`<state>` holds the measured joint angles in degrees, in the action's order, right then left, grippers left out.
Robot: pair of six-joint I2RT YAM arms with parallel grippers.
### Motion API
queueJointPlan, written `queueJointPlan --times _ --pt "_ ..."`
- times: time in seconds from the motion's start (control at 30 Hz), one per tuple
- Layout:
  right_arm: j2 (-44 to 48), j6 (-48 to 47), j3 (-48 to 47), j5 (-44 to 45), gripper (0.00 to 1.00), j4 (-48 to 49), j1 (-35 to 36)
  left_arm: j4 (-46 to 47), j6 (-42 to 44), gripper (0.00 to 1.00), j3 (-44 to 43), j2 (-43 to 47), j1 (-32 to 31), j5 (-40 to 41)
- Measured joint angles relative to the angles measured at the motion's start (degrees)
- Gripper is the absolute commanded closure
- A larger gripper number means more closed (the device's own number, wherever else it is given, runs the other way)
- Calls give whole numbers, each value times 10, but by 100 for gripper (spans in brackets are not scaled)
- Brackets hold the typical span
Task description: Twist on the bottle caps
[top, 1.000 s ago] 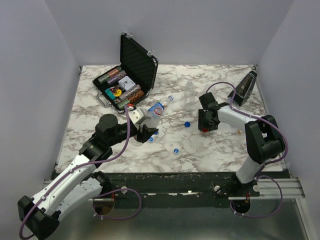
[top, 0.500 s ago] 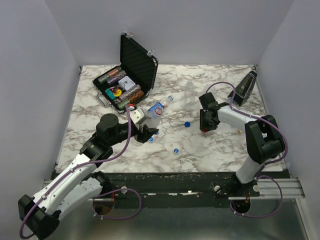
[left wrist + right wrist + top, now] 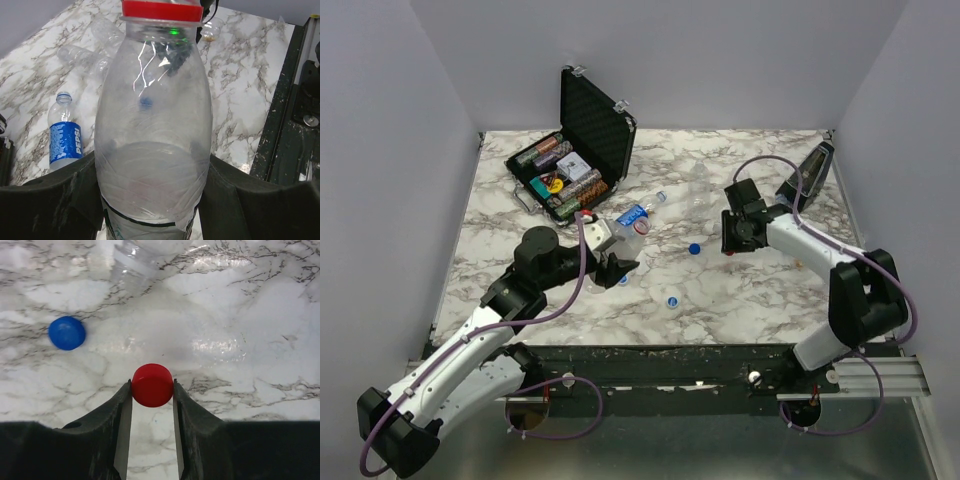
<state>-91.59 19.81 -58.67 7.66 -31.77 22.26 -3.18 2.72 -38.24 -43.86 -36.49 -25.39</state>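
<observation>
My left gripper (image 3: 152,175) is shut on the body of a clear bottle (image 3: 152,115) with a red ring at its neck, black fingers (image 3: 60,195) pressed on both sides. From above, this gripper (image 3: 615,262) sits left of centre. My right gripper (image 3: 152,390) is shut on a red bottle cap (image 3: 152,385), held just above the marble. It (image 3: 730,245) hovers at centre right in the top view. A blue cap (image 3: 66,332) lies to its left. More blue caps (image 3: 693,248) (image 3: 672,300) rest between the arms. An uncapped clear bottle (image 3: 695,190) lies further back.
An open black case (image 3: 565,175) of poker chips stands at the back left. A Pepsi bottle (image 3: 635,217) lies near the left gripper. A dark wedge-shaped object (image 3: 810,175) leans at the back right. The table's front edge (image 3: 285,125) runs close on the right of the left wrist view.
The right gripper has closed on the red cap and carried it up off the marble, a little toward the back. The left arm has shifted slightly with its bottle.
</observation>
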Motion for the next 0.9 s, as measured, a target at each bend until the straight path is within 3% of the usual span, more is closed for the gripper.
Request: queueJointPlan --times 0.23,0.5,0.9 --pt "126 -51 -17 -26 62 -19 68 -31 29 31 0 -5 0 -27" --pt "251 -129 -55 -122 61 -40 150 -67 80 31 0 -3 0 -52" --pt "336 -236 -89 -283 60 -43 220 -72 106 34 0 -20 -40 -111"
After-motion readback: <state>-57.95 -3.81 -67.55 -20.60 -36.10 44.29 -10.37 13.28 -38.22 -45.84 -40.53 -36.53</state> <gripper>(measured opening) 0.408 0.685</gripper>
